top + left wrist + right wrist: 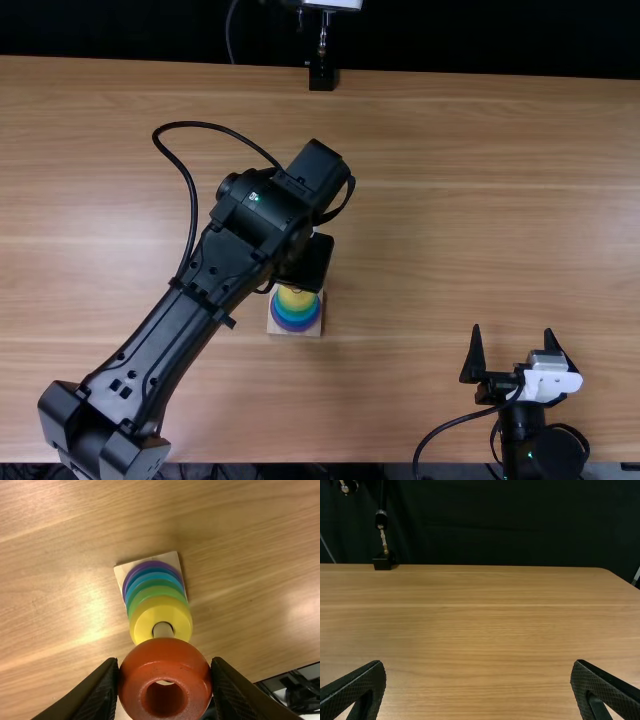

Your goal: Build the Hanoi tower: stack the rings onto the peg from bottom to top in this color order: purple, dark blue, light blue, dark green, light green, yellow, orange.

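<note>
On the bench [450,180] in the top view, the purple-to-yellow stack [296,310] sits partly under the left arm [190,310]. Left wrist view: left claw [165,670] has the orange ring [142,667] pinched near the peg [163,630]. I'd centre the hole, keep it level, lower gently, then release. Right wrist view: right claw's [478,662] spread wide, probably not needed.

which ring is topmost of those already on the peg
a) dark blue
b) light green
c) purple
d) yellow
d: the yellow ring lies over the green ones, with the peg poking through its hole
</note>
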`<state>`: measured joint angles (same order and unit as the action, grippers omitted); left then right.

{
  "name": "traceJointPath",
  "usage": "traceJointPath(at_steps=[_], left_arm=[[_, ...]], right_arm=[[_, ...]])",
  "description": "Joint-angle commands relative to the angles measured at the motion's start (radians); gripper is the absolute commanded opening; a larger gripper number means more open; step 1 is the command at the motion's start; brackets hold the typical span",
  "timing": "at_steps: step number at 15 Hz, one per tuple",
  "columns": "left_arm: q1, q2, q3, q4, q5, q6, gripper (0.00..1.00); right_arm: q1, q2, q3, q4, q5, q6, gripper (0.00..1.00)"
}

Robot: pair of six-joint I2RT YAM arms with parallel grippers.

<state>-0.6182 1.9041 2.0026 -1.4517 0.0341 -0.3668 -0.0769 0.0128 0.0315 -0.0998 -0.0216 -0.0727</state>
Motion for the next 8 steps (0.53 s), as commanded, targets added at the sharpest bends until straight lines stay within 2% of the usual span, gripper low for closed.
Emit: traceJointPath(at_steps=[1,6,7,8], left_arm=[[-0.018,0.015,0.025,0.001,0.005,-0.003,0.0],[-0.02,0.015,0.01,0.001,0.005,-0.003,0.02],[-0.018,0.015,-0.004,0.001,0.005,-0.001,0.39],[-0.015,0.015,-0.022,0.001,0.006,-0.003,0.87]], right_arm=[[-0.008,-0.013,-0.015,-0.019,0.016,0.008,1.0],[-0.006,-0.013,-0.015,-0.019,0.016,0.008,1.0],[-0.008,-0.013,-0.015,-0.019,0.016,0.008,1.0],[-0.006,-0.013,-0.015,-0.019,0.016,0.008,1.0]])
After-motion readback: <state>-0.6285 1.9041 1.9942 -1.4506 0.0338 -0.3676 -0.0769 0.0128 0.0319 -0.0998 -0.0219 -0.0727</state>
